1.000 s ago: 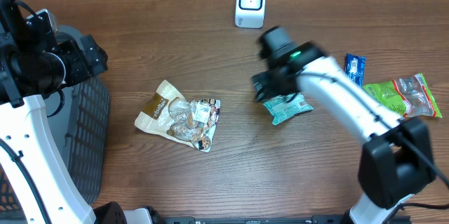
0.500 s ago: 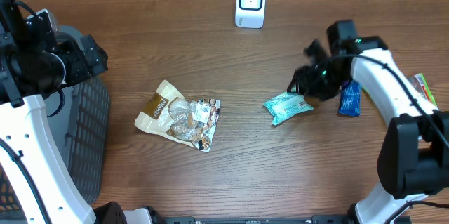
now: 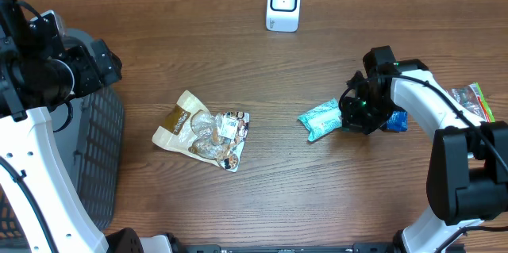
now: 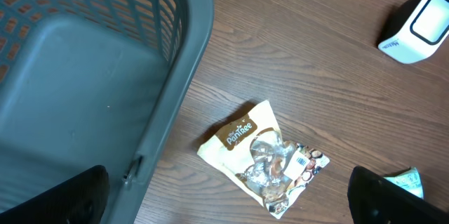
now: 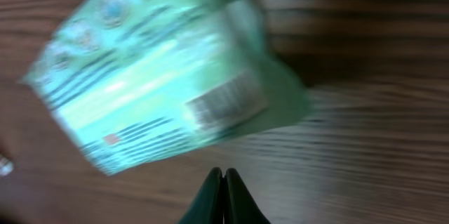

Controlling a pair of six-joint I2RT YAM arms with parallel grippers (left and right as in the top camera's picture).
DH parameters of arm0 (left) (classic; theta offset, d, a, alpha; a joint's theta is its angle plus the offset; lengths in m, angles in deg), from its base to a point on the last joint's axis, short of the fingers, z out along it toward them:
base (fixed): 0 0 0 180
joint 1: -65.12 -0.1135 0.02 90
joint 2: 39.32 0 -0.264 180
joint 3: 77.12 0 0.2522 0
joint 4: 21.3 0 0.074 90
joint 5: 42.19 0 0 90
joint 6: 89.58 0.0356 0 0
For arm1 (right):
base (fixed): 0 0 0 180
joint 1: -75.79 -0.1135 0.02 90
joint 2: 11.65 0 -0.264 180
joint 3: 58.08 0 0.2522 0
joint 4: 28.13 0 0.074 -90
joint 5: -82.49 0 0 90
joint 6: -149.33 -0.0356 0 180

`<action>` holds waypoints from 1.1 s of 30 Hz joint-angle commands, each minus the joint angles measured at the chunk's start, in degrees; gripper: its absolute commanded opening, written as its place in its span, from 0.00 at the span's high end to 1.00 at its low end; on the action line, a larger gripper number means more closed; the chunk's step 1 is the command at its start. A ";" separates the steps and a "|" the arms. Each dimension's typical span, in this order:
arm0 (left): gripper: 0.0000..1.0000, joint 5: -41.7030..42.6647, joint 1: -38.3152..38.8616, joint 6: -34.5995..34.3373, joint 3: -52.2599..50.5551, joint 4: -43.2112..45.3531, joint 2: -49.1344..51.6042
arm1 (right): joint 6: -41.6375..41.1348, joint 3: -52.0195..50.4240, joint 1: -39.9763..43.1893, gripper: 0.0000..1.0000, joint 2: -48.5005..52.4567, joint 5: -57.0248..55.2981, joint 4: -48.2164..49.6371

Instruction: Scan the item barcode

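Note:
A teal snack packet lies flat on the wooden table, right of centre. In the right wrist view the packet is blurred and shows a barcode on its upper face. My right gripper sits just right of the packet. Its fingers are pressed together with nothing between them, and their tips fall short of the packet's edge. The white scanner stands at the table's far edge. My left gripper hangs wide open and empty, high over the basket's rim.
A brown and white snack bag lies left of centre. A blue packet and a green bag lie behind the right arm. A grey basket stands at the table's left side.
My right arm moved from over the teal packet and came down at the packet's right edge while its jaws closed. The left arm has not moved.

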 commanded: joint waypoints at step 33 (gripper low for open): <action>0.00 0.44 0.26 -1.01 0.96 0.07 -0.63 | -5.20 0.33 1.03 0.67 -2.10 0.46 20.98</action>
